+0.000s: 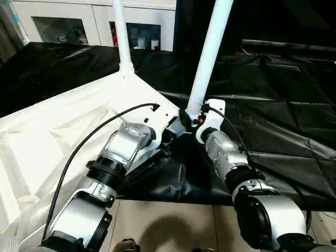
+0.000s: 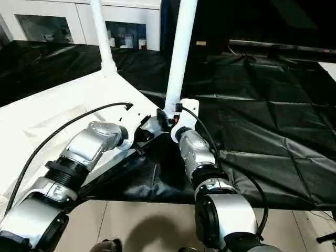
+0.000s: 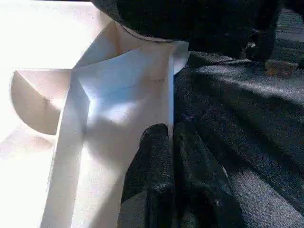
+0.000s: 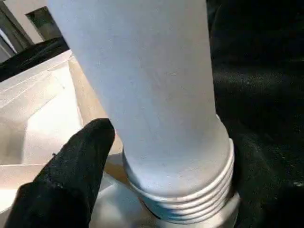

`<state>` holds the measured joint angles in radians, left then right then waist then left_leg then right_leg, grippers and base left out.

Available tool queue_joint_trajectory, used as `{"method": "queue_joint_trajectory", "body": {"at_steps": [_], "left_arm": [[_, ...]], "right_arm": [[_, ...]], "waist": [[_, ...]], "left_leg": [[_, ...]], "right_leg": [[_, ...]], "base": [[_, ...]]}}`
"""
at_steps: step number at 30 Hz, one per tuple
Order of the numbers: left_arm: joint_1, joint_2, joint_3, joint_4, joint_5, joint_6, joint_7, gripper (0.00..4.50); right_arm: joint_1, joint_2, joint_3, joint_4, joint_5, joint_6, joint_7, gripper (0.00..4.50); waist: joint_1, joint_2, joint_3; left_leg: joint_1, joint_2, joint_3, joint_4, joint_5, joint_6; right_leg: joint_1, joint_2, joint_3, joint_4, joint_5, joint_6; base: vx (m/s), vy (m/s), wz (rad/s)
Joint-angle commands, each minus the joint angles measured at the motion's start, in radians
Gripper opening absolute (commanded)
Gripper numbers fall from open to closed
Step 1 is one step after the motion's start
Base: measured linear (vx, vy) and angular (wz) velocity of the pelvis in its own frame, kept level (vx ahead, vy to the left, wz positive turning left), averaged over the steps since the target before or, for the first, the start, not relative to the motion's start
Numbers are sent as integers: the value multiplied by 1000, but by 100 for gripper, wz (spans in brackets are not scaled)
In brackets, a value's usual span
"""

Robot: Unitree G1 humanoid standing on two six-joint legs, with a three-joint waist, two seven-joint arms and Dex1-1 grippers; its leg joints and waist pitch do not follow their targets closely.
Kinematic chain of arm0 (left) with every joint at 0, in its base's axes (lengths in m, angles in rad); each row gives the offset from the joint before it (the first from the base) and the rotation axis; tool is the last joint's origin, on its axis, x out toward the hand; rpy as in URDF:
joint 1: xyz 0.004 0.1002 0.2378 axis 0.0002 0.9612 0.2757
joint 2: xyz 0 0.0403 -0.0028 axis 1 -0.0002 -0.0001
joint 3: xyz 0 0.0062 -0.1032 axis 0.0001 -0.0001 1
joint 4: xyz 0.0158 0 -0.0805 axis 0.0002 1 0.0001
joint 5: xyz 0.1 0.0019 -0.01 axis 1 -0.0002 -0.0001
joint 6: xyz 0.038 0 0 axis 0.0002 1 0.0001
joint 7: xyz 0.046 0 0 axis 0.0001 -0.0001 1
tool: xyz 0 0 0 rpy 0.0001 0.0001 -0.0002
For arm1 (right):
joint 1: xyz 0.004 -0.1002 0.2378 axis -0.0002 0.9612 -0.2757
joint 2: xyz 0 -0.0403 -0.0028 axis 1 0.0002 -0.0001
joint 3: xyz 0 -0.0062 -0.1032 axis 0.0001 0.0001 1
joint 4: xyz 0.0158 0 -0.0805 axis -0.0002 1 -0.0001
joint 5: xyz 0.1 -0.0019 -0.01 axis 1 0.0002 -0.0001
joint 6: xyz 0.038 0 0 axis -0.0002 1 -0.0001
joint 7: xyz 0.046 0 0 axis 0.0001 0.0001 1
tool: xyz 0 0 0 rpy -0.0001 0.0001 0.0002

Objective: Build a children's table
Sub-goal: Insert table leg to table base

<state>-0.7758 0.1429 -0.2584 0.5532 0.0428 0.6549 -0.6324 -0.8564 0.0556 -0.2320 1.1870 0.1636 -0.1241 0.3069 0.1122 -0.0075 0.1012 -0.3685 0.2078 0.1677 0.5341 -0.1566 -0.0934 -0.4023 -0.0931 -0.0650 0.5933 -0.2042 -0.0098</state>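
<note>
Eye views: the children's table (image 1: 63,121) lies upside down on the black sheet (image 1: 273,105) on a table top, one leg (image 1: 120,37) already standing in the far corner, while the right gripper (image 1: 190,122) holds a second leg (image 1: 209,52) at its base over the near corner socket and the left gripper (image 1: 169,137) pins the rim, prob. to stop the top shifting. Left wrist: its fingers (image 3: 156,161) sit narrow, pinching the rim wall beside a smooth pocket – nothing inside it. Right wrist: one finger (image 4: 80,161) presses the leg just above its threaded end, which looks only partly seated.

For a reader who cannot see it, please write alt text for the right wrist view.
A thick white table leg fills the frame, its ribbed threaded end sitting at the white tabletop's corner. One black finger of the right hand rests beside it, with black sheeting on the other side.
</note>
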Motion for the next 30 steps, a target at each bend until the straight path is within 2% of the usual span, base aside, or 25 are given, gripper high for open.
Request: {"method": "queue_joint_trajectory", "body": {"at_steps": [1,8,9,10,12,13,14,16,18,20,21,23,24,26,28,29,30], "left_arm": [[-38,-21,-1,-47,-16,-47,-11,0],[10,31,-28,-106,-25,-87,-100,0],[17,40,-33,-115,-25,-101,-115,0],[22,47,-37,-121,-26,-113,-129,0],[39,71,-44,-146,-31,-111,-160,0],[53,91,-49,-164,-35,-109,-187,0],[57,98,-51,-170,-37,-109,-197,0],[72,121,-58,-193,-43,-123,-232,0],[91,151,-66,-219,-50,-142,-273,0],[100,167,-72,-230,-55,-152,-300,0],[101,169,-73,-232,-56,-156,-305,0],[115,190,-79,-254,-68,-164,-347,0],[128,220,-87,-280,-79,-196,-406,0],[134,244,-94,-300,-90,-190,-450,0],[138,257,-96,-308,-97,-205,-476,0],[140,264,-97,-312,-101,-212,-491,0],[144,285,-104,-314,-102,-236,-524,0]], "right_arm": [[32,56,19,78,-7,47,46,434],[22,16,44,33,-31,-13,73,443],[22,8,46,24,-32,-17,78,443],[22,0,46,17,-32,-21,84,443],[27,-28,51,-14,-31,-24,122,443],[33,-53,56,-42,-30,-20,165,443],[36,-63,59,-53,-29,-17,184,443],[49,-92,68,-94,-27,-4,240,443],[77,-134,91,-160,-23,24,345,443],[96,-161,111,-198,-23,35,417,443],[100,-166,115,-204,-23,38,430,443],[127,-196,150,-252,-22,66,523,443],[161,-240,191,-316,-16,91,641,443],[188,-278,214,-377,3,115,749,443],[201,-296,224,-414,20,144,800,443],[206,-305,229,-432,27,156,823,443],[217,-327,244,-467,36,179,876,443]], "waist": [[0,15,-56],[-2,15,-64],[-2,17,-68],[-4,14,-70],[-2,17,-73],[-1,19,-78],[0,19,-79],[4,21,-95],[6,22,-103],[6,24,-106],[6,23,-108],[6,26,-103],[9,28,-95],[12,28,-93],[12,30,-85],[12,29,-85],[11,26,-84]], "left_leg": [[14,15,-4,-68,-388,-3],[5,19,-1,-65,-311,8],[8,20,2,-61,-283,11],[7,19,5,-59,-273,15],[4,20,6,-55,-233,25],[7,20,10,-48,-199,36],[5,21,10,-46,-172,43],[-1,14,13,-25,-1,97],[-10,9,13,-14,20,138],[-16,9,12,-4,66,164],[-18,9,12,0,74,170],[-21,12,13,4,42,180],[-20,17,14,-3,-65,164],[-15,22,14,-8,-112,141],[-13,23,15,-17,-202,95],[-13,24,13,-20,-230,73],[-12,24,15,-21,-239,66]], "right_leg": [[26,-54,36,-99,-409,-150],[34,-54,36,-87,-329,-180],[32,-50,36,-81,-275,-196],[34,-48,36,-79,-258,-201],[39,-49,35,-73,-211,-216],[38,-48,36,-67,-154,-233],[41,-47,35,-61,-111,-242],[48,-35,30,-29,149,-288],[50,-27,26,-16,268,-311],[49,-23,23,-5,339,-325],[48,-23,23,-1,350,-329],[42,-25,20,-3,306,-334],[43,-32,21,-17,173,-321],[42,-35,23,-22,105,-308],[37,-35,27,-33,-19,-287],[38,-37,27,-36,-70,-275],[37,-38,28,-39,-91,-268]], "base": [[0,0,0],[0,0,0],[0,0,0],[0,0,0],[33,-11,2],[60,-13,5],[66,-4,5],[59,8,3],[0,0,0],[0,0,0],[0,0,0],[0,0,0],[0,0,0],[0,0,0],[-27,0,0],[-63,-2,0],[-63,-2,0]]}}
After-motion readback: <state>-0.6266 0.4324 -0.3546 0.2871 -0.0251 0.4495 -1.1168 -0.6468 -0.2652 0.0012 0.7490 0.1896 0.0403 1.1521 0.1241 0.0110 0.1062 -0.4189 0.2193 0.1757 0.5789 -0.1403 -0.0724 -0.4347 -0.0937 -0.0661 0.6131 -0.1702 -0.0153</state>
